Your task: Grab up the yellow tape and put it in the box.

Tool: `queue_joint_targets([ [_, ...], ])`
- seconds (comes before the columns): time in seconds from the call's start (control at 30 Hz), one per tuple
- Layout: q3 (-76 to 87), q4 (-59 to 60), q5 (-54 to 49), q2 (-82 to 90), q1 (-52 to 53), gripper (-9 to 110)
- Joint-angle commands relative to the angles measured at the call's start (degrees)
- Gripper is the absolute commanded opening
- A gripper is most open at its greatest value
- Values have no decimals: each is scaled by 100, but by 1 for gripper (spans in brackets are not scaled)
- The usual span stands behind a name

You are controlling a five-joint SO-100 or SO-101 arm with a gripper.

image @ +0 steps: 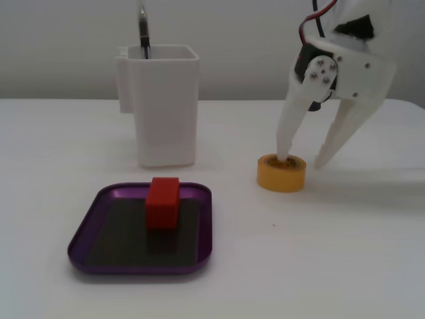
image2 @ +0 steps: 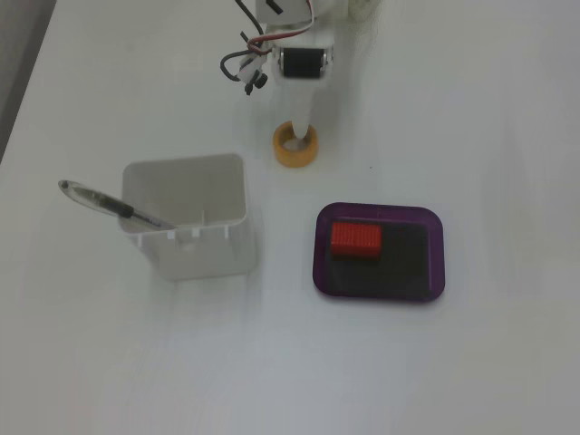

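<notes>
The yellow tape (image: 281,172) lay flat on the white table (image: 345,252), to the right of the box (image: 89,229) in a fixed view and well apart from it, with a tall white container (image: 166,103) holding a pen (image2: 113,207) standing behind. The hand (image: 302,161) stood partly open over the roll, one finger dipped into the open centre hole and the other hanging outside the roll's right wall, so that the wall sat between them but was not yet pinched. In my judgement the chief risk was a poor bite: only one side of the ring lay in the jaws, and a squeeze on so narrow a wall could let the roll tip, swing or slip free during the lift. If the outer finger sat too high, it might also ride over the rim and push the tape sideways. A further hazard waited at the box, where a red block (image: 163,203) already took up part of the dark base; a drop on top of it could send the roll rolling out over the low rim.
</notes>
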Motion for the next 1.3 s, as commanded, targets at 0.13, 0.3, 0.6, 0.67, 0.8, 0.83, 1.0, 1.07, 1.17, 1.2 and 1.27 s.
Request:
queue_joint_targets([
  [0.13, -176, -79, 35, -896, 0, 12],
  [0.3, -211, -44, 35, -1195, -44, 2],
  [0.6, -431, 571, 62, 123, -114, -1],
  [0.67, -571, 896, 53, 782, -343, -1],
  [0.8, -905, 1485, 44, 1969, -1160, -1],
  [0.83, -993, 1564, 44, 2206, -1424, -1],
  [1.0, -1055, 1521, 53, 2558, -2663, -1],
  [1.07, -1028, 1222, 158, 2391, -2883, -1],
  [1.17, -1081, 782, 299, 1863, -2927, -1],
  [1.2, -1090, 642, 316, 1626, -2944, -1],
  [1.27, -1134, 343, 325, 1081, -2971, -1],
])
